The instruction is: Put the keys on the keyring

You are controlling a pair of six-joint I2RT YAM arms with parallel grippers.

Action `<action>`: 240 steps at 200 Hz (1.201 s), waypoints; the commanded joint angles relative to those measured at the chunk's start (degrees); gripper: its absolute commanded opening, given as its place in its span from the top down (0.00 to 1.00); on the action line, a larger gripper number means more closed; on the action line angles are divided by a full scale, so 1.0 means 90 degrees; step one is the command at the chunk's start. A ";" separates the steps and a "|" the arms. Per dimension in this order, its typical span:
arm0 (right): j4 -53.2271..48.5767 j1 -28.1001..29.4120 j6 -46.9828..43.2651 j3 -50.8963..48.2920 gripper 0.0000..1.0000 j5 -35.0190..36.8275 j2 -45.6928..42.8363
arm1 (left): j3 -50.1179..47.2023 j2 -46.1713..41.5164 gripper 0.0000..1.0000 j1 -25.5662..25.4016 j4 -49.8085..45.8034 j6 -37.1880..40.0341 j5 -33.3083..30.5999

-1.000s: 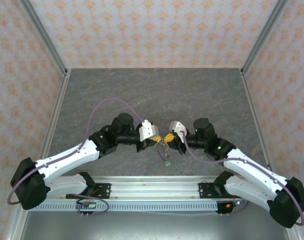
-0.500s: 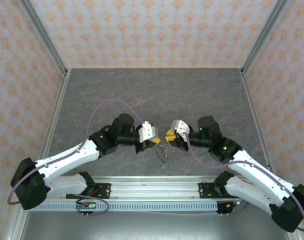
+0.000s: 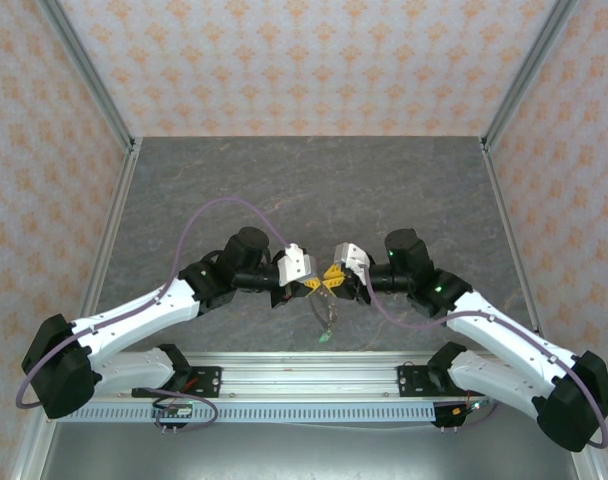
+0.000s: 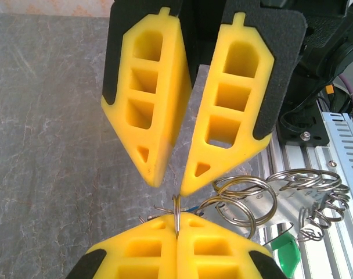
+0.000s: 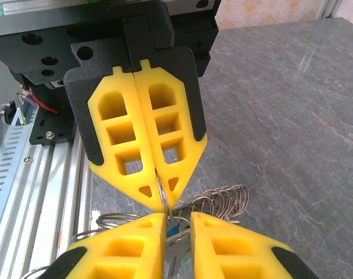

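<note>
Left arm: comes in from the near left corner of the table (image 3: 184, 190) toward the middle of the near edge.
Left gripper (image 3: 310, 287): closed. I see its yellow pads pressed together on the thin wire of the keyring (image 4: 177, 204), which is held up off the surface.
Keyring: sits between the two grippers, over the near-middle of the table. More wire loops (image 4: 244, 200) are bunched just beside it.
Keys (image 3: 327, 316): dangling under the ring. I can see one green tag (image 4: 284, 256) and a sliver of blue near the pinch. I can't tell which are threaded on.
Right gripper (image 3: 333, 275): tip to tip with the left one. Its jaws are a little apart and the ring's loop stands in the gap. I can't tell whether the pads touch it.
Right arm: comes in from the near right corner.
</note>
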 commanded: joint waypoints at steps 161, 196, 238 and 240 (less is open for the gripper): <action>-0.0686 -0.0030 -0.1314 0.0316 0.82 -0.0009 0.0015 | 0.0507 0.0111 1.00 -0.0019 -0.0287 0.0286 0.0425; 0.0010 -0.0030 -0.0924 0.0147 0.81 -0.0332 -0.0034 | 0.0476 0.0120 1.00 -0.0021 -0.0199 0.0235 0.0455; 0.0256 -0.0030 -0.0758 0.0162 0.83 -0.0508 0.0187 | 0.0504 0.0137 1.00 -0.0015 -0.0125 0.0188 0.0465; 0.0252 -0.0030 -0.0757 0.0157 0.83 -0.0500 0.0195 | 0.0508 0.0137 1.00 -0.0022 -0.0123 0.0183 0.0465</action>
